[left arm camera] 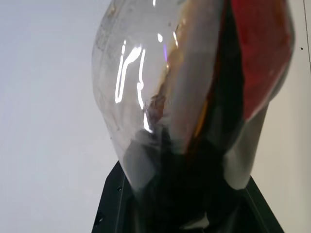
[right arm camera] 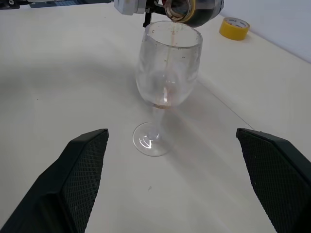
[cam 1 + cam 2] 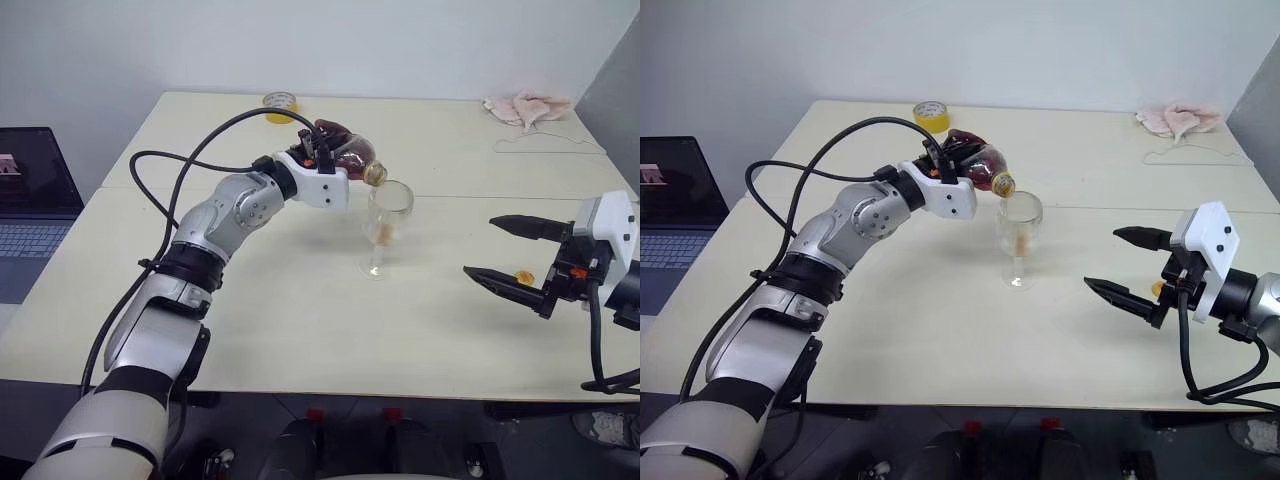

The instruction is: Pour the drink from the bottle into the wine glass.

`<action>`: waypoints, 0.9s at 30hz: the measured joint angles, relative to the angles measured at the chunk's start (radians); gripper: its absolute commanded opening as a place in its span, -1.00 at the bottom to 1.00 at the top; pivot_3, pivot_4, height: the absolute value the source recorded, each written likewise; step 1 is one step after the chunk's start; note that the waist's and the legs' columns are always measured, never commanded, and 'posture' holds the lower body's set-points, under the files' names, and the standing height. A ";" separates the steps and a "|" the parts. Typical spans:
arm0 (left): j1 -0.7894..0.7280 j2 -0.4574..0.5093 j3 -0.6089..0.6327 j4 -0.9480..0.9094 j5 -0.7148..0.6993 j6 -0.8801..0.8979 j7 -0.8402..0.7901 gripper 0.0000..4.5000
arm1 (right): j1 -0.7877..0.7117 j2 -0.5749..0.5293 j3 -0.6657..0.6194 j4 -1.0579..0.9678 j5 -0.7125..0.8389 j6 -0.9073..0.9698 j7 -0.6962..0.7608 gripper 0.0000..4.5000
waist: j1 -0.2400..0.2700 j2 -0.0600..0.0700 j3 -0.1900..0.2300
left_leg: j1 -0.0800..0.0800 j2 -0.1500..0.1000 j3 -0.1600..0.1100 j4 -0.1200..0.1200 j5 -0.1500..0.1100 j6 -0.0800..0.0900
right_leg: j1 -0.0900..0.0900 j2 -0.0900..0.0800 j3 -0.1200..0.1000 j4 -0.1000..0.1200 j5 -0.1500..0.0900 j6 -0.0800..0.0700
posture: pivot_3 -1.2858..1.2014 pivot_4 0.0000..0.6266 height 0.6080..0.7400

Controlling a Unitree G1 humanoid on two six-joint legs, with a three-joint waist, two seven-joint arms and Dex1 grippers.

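The right gripper (image 3: 1122,265) is hovering nearest, off to the right above the cream table (image 3: 940,340), its two black fingers spread wide with nothing between them and pointing toward the wine glass (image 3: 1020,240). The glass is standing upright near the middle of the table, well apart from that gripper. A thin stream of the dark drink (image 2: 170,53) is falling into its bowl, where a little is collecting at the bottom. Just above the rim, the bottle (image 3: 975,160) is lying tipped, mouth down over the glass, and the left gripper (image 3: 320,152) is clamping its rounded body. Farther back, a yellow tape roll (image 3: 930,115) and a crumpled pink cloth (image 3: 1180,120) are resting near the far edge.
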 measured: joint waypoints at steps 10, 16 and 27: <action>-0.031 0.010 -0.008 0.033 0.022 -0.035 0.022 -0.58 | 0.000 0.001 -0.001 0.000 0.000 0.000 -0.010 1.00 | -0.002 0.000 0.000 | 0.000 0.000 0.000 0.000 0.000 0.000 | 0.000 0.000 0.000 0.000 0.000 0.000 | 0.03 -0.52 1.00; -0.031 0.013 -0.011 0.035 0.030 -0.047 0.033 -0.58 | 0.002 0.004 -0.001 -0.005 0.000 0.000 -0.015 1.00 | -0.001 0.000 0.000 | 0.000 0.000 0.000 0.000 0.000 0.000 | 0.000 0.000 0.000 0.000 0.000 0.000 | 0.03 -0.52 1.00; -0.049 0.019 -0.012 0.044 0.057 -0.080 0.043 -0.58 | 0.002 0.009 -0.001 -0.006 -0.001 0.000 -0.016 1.00 | -0.001 0.000 0.000 | 0.000 0.000 0.000 0.000 0.000 0.000 | 0.000 0.000 0.000 0.000 0.000 0.000 | 0.03 -0.52 1.00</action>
